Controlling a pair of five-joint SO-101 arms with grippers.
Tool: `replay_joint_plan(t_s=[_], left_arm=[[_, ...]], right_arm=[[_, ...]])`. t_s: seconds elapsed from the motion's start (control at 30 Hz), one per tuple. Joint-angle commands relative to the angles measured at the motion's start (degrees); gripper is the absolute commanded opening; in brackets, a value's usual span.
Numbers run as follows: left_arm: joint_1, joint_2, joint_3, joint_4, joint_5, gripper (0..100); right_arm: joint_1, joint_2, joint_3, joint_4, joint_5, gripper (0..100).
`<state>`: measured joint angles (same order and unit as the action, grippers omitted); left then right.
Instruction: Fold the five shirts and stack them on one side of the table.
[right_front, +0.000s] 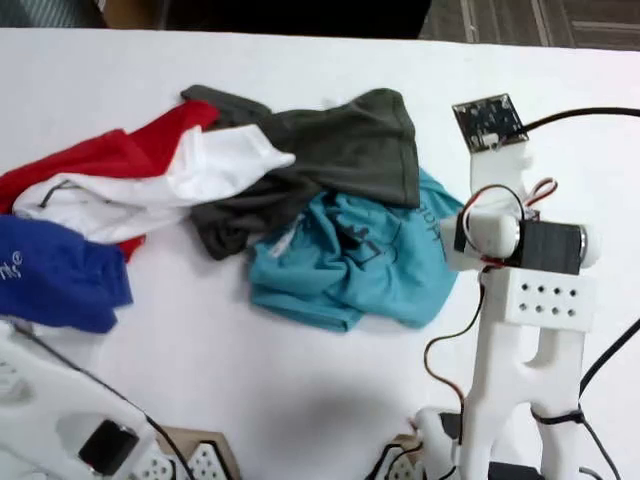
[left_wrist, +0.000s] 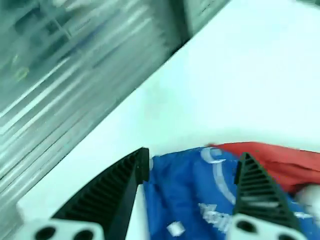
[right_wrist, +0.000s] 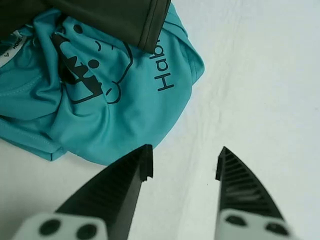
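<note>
Five crumpled shirts lie across the white table (right_front: 300, 400): a blue shirt (right_front: 55, 275) at the left edge, a red shirt (right_front: 110, 155), a white shirt (right_front: 190, 170) over it, a dark grey shirt (right_front: 340, 145) and a teal shirt (right_front: 350, 260) partly under the grey one. My left gripper (left_wrist: 194, 160) is open just above the blue shirt (left_wrist: 190, 200), with the red shirt (left_wrist: 270, 155) beyond. My right gripper (right_wrist: 184, 157) is open over bare table beside the teal shirt (right_wrist: 100, 105), whose top the dark grey shirt (right_wrist: 110, 17) covers.
The right arm (right_front: 530, 290) stands at the right of the pile, and the left arm (right_front: 50, 410) sits at the front left corner. Bare table lies in front of the shirts and along the back. The table's far edge (left_wrist: 150, 85) runs behind the blue shirt.
</note>
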<state>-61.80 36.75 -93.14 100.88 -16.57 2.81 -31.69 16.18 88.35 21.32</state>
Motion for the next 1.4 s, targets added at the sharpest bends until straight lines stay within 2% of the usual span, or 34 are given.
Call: replay_joint_plan(t_s=[0.0, 0.1, 0.23, 0.37, 0.47, 0.63, 0.93, 1.1, 1.2, 1.27, 1.37], left_arm=[[12.0, -5.1, 0.9, 1.4, 0.7, 30], [23.3, -4.7, 7.3, 1.4, 0.9, 30], [37.8, -4.7, 22.7, 0.6, 2.9, 30], [50.6, -4.7, 38.2, -3.8, 2.8, 30], [57.2, -4.7, 46.5, -8.1, 2.6, 30], [63.6, -4.7, 56.8, -14.6, -0.6, 30], [65.6, -3.0, 68.4, -25.9, -1.4, 30], [63.8, 5.7, 65.4, -27.1, -5.4, 30], [59.4, 10.5, 60.0, -26.5, -5.5, 30], [55.6, 12.2, 55.3, -25.1, -4.1, 24], [49.8, 12.9, 48.6, -22.6, -1.4, 5]], right_arm=[[0.0, -0.4, -0.2, -1.9, -0.3, 21.4], [0.2, -0.4, -0.2, -1.6, -0.3, 21.4], [0.4, -0.4, -0.2, -0.7, -0.1, 21.5], [0.4, -0.4, -0.2, -0.4, 0.1, 21.5], [1.1, -0.4, -0.2, -0.3, 0.2, 21.5], [5.1, -0.4, -0.2, -0.3, 0.2, 21.5], [8.5, -0.4, -0.2, -0.3, 0.3, 21.5], [8.1, -0.4, -0.2, -0.3, 0.3, 21.5], [8.4, -0.4, -0.2, -0.3, 0.3, 21.5], [8.5, -0.4, -0.1, -0.3, 0.3, 21.5], [8.4, 0.0, -0.1, -0.3, 0.3, 21.5]])
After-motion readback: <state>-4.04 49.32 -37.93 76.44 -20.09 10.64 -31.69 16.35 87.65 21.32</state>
